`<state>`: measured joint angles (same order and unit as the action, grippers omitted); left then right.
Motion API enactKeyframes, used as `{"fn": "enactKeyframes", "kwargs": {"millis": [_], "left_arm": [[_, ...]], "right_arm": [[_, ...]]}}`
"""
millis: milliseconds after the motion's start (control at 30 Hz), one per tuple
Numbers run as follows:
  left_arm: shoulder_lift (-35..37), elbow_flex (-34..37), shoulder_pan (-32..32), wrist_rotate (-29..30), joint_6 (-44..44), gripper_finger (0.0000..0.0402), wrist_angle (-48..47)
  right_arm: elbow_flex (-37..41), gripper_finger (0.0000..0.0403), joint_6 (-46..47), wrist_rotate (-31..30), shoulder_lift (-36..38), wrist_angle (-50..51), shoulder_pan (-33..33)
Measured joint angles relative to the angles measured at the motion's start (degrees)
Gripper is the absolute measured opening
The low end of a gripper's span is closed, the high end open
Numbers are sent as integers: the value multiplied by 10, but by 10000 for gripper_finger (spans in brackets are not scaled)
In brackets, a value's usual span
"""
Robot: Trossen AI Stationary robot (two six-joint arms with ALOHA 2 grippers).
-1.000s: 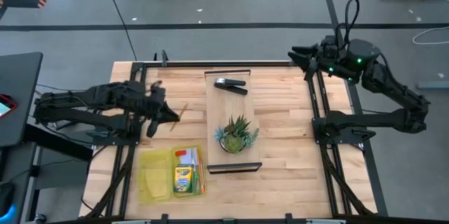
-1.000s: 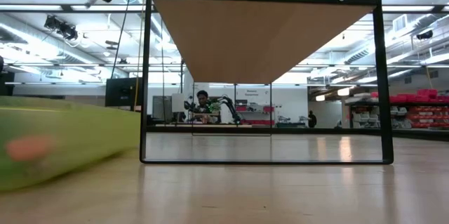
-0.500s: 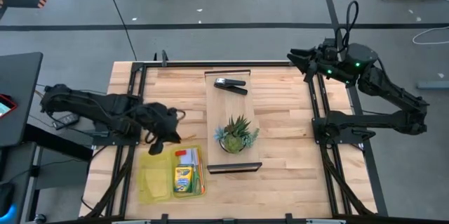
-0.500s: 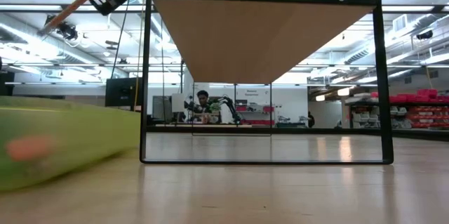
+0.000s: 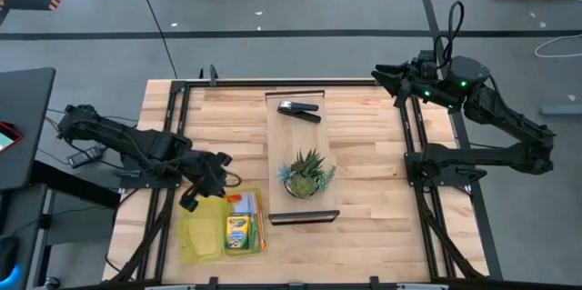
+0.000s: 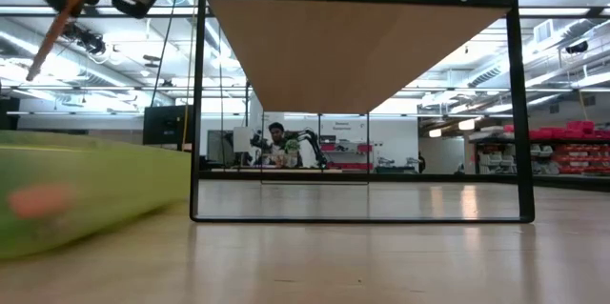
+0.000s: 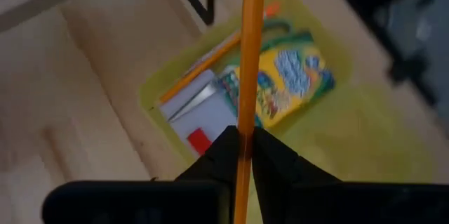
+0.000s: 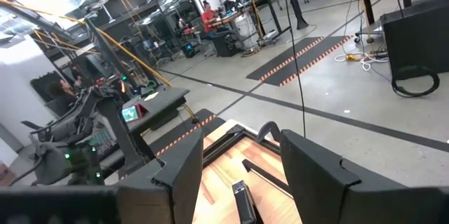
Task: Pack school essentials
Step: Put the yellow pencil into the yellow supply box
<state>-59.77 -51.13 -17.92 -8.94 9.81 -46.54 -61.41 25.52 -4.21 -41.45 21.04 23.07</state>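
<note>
Orange pencil (image 7: pixel 247 62) is clenched in my left hand (image 5: pixel 202 184), hanging over the yellow-green bin (image 5: pixel 195 232) that holds the crayon box (image 5: pixel 238 232). My right hand (image 5: pixel 386 75) waits with parted fingers, holding nothing, above the tabletop's (image 5: pixel 364 172) far corner.

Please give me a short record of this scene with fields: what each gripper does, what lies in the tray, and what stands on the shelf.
left gripper: shut on an orange pencil, above the yellow-green tray
right gripper: open, empty, at the table's far right corner
in tray: crayon box, white pad, red piece
on shelf: stapler, potted plant
</note>
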Motion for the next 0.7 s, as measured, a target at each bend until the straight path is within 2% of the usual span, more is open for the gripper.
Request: {"fn": "enactKeyframes", "kwargs": {"millis": [233, 567, 700], "left_arm": [[-31, 0, -25, 53, 189, 37, -6], [-117, 0, -56, 85, 291, 32, 18], [-144, 0, -63, 86, 303, 33, 45]], "right_arm": [[0, 196, 1, 0, -2, 0, 0], [0, 196, 9, 0, -6, 0, 0], [0, 196, 9, 0, -15, 0, 0]]}}
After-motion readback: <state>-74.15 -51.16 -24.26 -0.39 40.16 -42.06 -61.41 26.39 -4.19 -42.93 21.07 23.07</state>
